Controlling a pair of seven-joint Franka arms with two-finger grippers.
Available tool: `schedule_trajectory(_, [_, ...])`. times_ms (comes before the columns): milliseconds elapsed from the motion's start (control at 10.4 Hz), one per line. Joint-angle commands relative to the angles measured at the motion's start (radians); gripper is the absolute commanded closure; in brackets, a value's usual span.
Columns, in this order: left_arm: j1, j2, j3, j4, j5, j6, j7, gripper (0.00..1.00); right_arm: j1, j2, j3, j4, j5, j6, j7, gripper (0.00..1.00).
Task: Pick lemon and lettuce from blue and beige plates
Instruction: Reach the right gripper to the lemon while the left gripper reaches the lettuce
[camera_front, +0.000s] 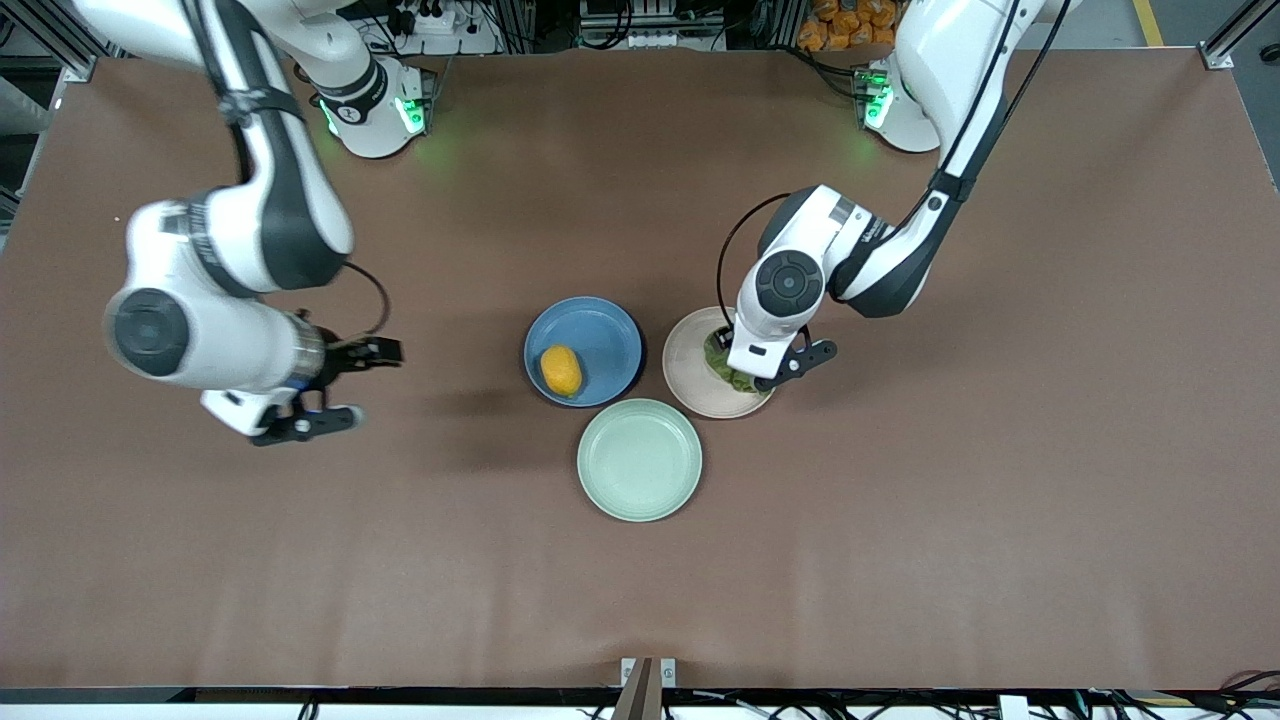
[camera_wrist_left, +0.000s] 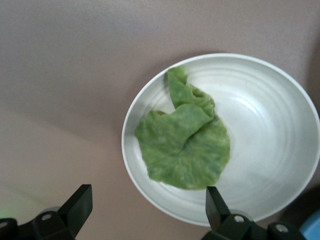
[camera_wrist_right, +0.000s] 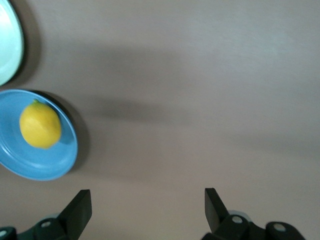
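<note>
The left gripper (camera_front: 757, 352) is hanging over the pale beige round plate (camera_front: 684, 372), fingers spread wide, with the green wrinkled lettuce leaf (camera_wrist_left: 186, 144) lying folded on the plate between and ahead of the fingertips (camera_wrist_left: 216, 200) in the left wrist view. The right gripper (camera_front: 340, 385) is hovering over bare brown worktop (camera_front: 900, 540) toward the right arm's end, fingers likewise parted and empty, well apart from the medium blue round plate (camera_front: 600, 335) that is carrying the small oval yellow-orange lemon (camera_front: 561, 370). A pale mint-green round plate (camera_front: 640, 460) is sitting empty, nearer the front camera, just beside both task plates. In my judgement the lettuce grasp is the step in hand. To do it well, the left gripper should be descending straight onto the raised fold of the leaf, closing on the thick crumpled ridge, not the flat edge, and stopping short of the plate floor so the fingers are not scraping or tipping it. The right arm needs to be travelling toward the lemon next.
</note>
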Motion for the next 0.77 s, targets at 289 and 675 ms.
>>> schedule_trajectory(289, [-0.023, 0.079, 0.011, 0.022, 0.014, 0.118, -0.034, 0.0, 0.117, 0.122, 0.082, 0.012, 0.018, 0.218, 0.246, 0.0])
schedule_trajectory(675, [-0.023, 0.127, 0.016, 0.042, 0.061, 0.159, -0.034, 0.0, 0.16, 0.197, 0.131, 0.006, 0.015, 0.341, 0.343, 0.0])
